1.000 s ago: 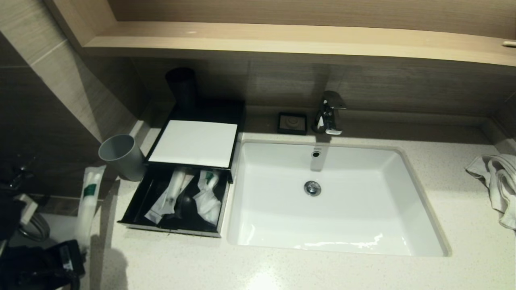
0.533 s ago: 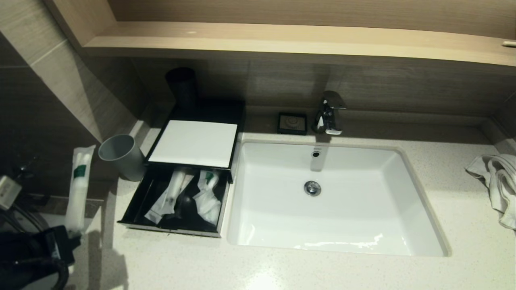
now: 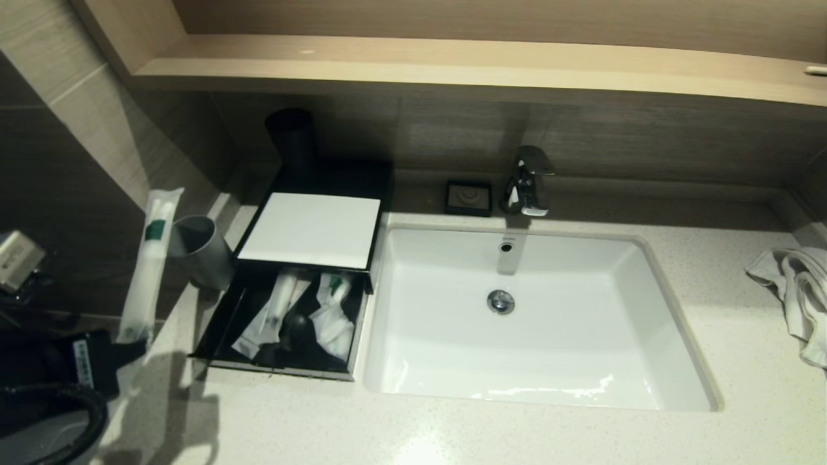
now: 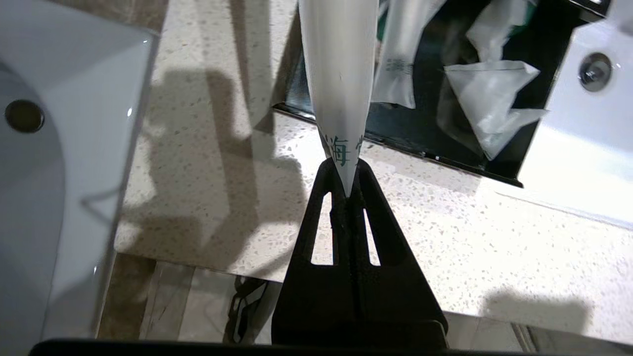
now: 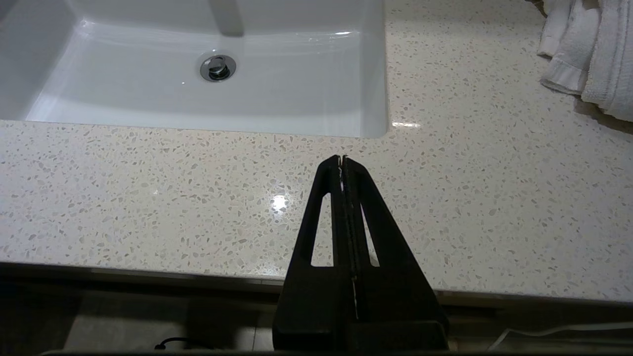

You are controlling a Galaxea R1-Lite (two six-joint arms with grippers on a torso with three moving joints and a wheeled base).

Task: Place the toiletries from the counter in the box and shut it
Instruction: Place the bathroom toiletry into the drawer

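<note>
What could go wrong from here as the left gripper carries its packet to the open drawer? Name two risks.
1. The left gripper pinches the long packet only at its tip, so it might slip or swing.
2. The grey cup stands close beside the drawer, where the packet's free end could knock it.

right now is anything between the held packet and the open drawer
Nothing visible. The left gripper pinches the packet just left of the drawer; the cup sits behind it, off the path.

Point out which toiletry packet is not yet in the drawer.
The long packet with the green band, pinched at its lower end by the left gripper. The other packets lie inside the box's open drawer.
</note>
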